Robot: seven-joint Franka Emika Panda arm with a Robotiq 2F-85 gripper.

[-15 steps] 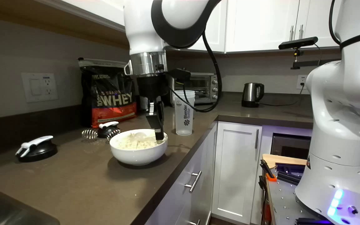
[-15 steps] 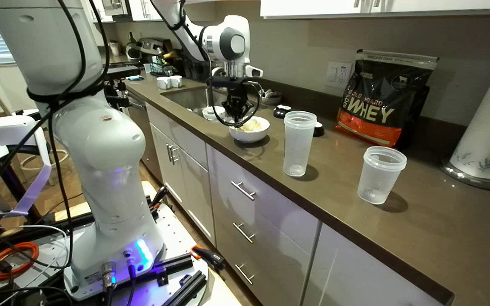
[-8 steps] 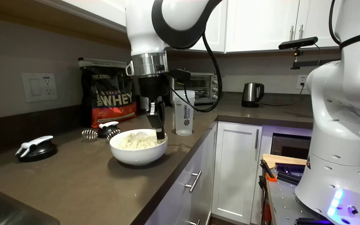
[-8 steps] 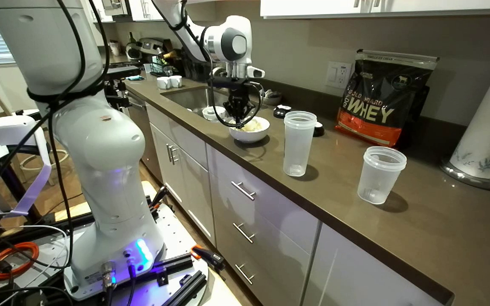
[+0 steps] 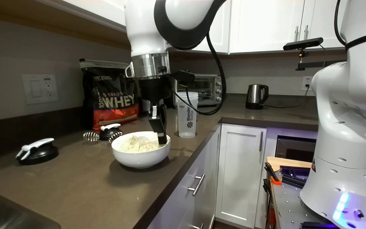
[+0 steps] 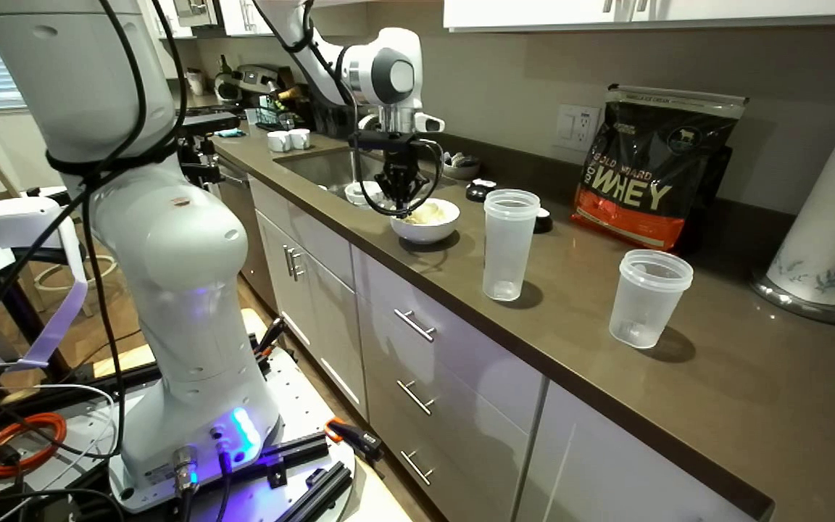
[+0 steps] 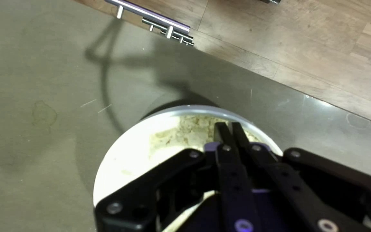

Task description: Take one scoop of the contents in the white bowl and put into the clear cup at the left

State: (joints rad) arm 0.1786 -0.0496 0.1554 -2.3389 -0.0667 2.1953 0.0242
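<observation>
The white bowl (image 5: 141, 159) stands on the counter, holding the contents (image 5: 135, 148), a lumpy cream powder. My gripper (image 5: 162, 138) points down into the bowl's right side. A translucent scoop (image 5: 144, 139) lies in the powder just left of the fingertips, which are shut on its thin handle. From the wrist view, the gripper (image 7: 230, 127) has its fingers nearly together over the powder, a pale sliver between the tips; the scoop's body is hard to make out in the glare. The clear cup (image 6: 508, 243), tall and upright, appears in both exterior views, apart from the bowl.
A shorter clear cup (image 6: 649, 299) and a paper-towel roll (image 6: 827, 217) stand farther along. Behind the bowl are black lids (image 5: 38, 151), wire whisk balls (image 5: 91, 136) and the whey bag (image 5: 114, 98). The counter's front edge (image 5: 183, 165) runs close by the bowl.
My gripper shifted slightly right and up, then back left and a little lower, the scoop moving with it. Powder beside the scoop looks more heaped. The bowl and cups stayed put.
</observation>
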